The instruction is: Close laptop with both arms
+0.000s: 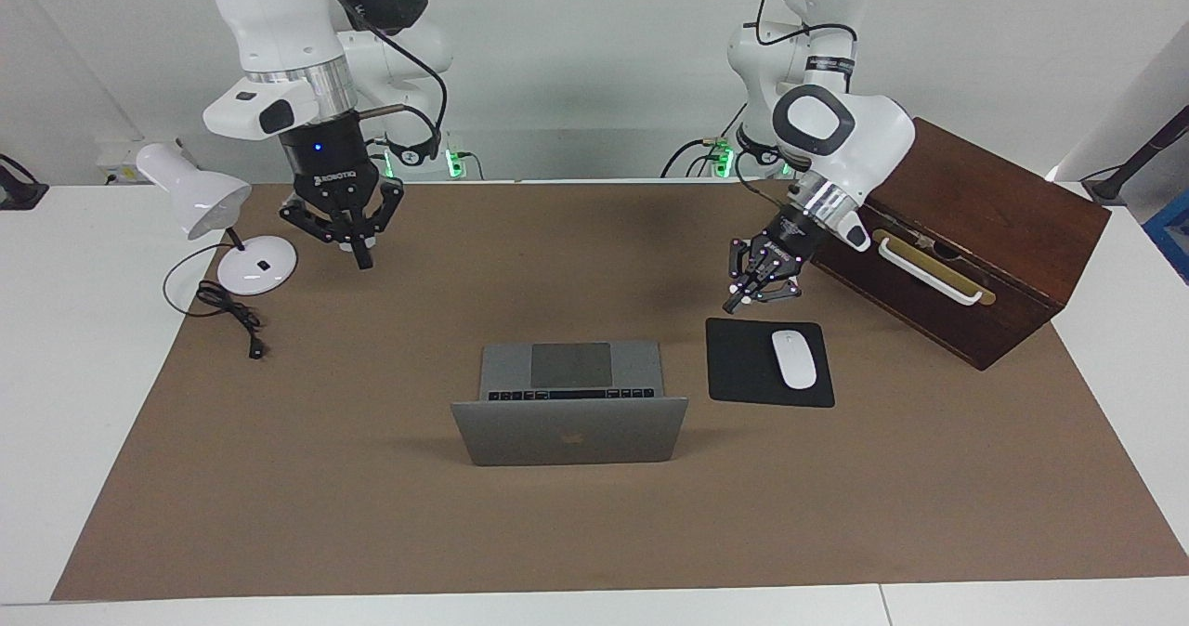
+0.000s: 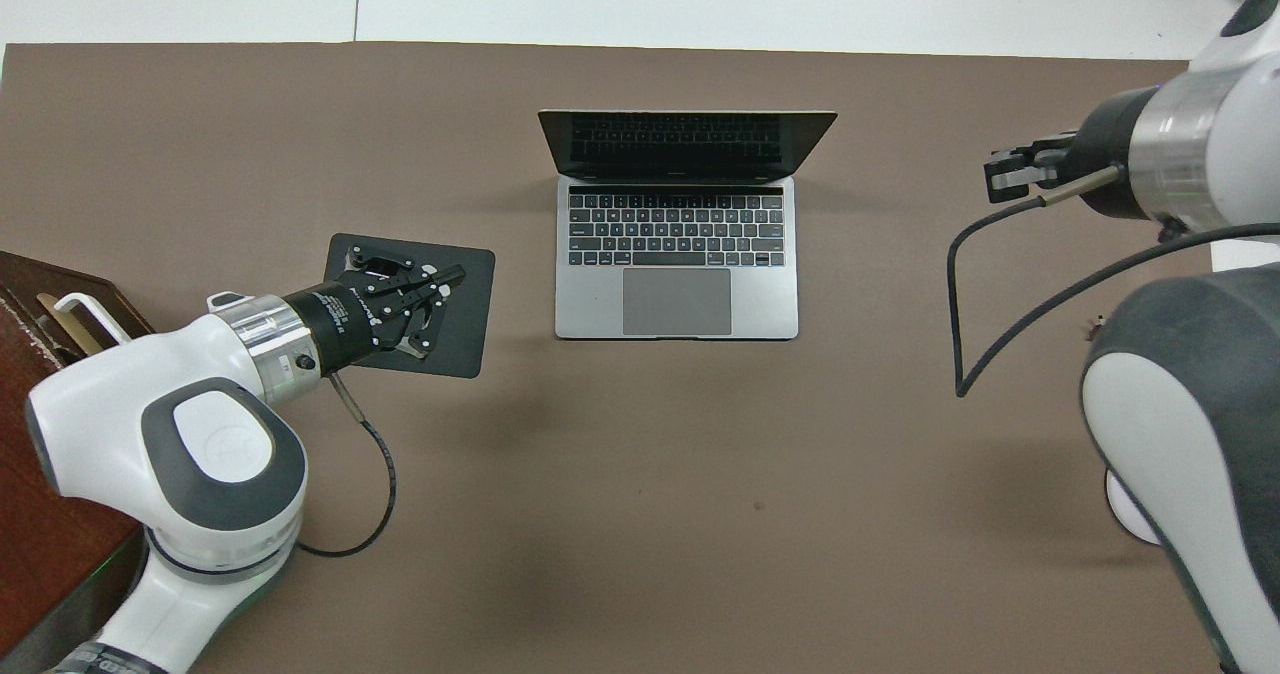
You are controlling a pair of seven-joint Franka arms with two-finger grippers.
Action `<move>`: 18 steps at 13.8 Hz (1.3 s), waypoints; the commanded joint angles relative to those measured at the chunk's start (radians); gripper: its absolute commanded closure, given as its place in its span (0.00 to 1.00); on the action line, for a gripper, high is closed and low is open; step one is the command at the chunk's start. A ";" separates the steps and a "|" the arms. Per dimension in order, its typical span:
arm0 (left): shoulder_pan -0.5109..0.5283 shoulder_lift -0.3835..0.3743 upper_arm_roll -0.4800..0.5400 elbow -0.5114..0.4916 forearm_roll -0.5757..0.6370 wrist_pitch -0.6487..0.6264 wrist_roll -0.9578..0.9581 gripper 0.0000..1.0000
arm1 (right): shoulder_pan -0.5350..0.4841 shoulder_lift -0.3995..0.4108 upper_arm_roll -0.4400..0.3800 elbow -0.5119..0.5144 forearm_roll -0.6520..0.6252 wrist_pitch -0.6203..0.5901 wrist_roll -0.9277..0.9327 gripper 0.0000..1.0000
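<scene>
Laptop point(image 1: 569, 403) stands open near the middle of the brown mat point(image 1: 372, 477) on the bench point(image 1: 56, 329), lid upright and tilted slightly back, its outer face turned away from the robots. Beside it, toward the left arm's end, lie a black mouse pad point(image 1: 743, 366) and a white mouse point(image 1: 793, 358).

Left claw point(image 1: 734, 305) hangs over the bench just at the nearer edge of the mouse pad, fingertips together, holding nothing. Right claw point(image 1: 362, 256) hangs over the mat near the desk lamp point(image 1: 218, 227), fingertips together, also empty. Neither touches the laptop.

Procedure, as judged: route each claw to its own end of the lid's top edge, above the hinge line. Keep the left claw clear of the mouse and the wooden box point(image 1: 966, 236). Contact both corners together, then press toward the robots and down evenly; uneven pressure may twist the lid or slide the base.

Appearance: thin silver-grey metal body, dark logo on the lid, black keyboard, large grey trackpad, dark screen.
</scene>
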 commanded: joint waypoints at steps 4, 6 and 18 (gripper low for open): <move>-0.086 0.051 0.010 0.001 -0.264 0.096 0.079 1.00 | 0.072 0.064 0.001 0.010 -0.006 0.149 0.153 1.00; -0.098 0.074 0.010 0.001 -0.365 0.096 0.211 1.00 | 0.086 0.087 0.001 0.012 -0.004 0.190 0.199 1.00; -0.155 0.246 0.013 0.001 -0.824 -0.051 0.923 1.00 | 0.152 0.352 0.000 0.249 -0.035 0.287 0.329 1.00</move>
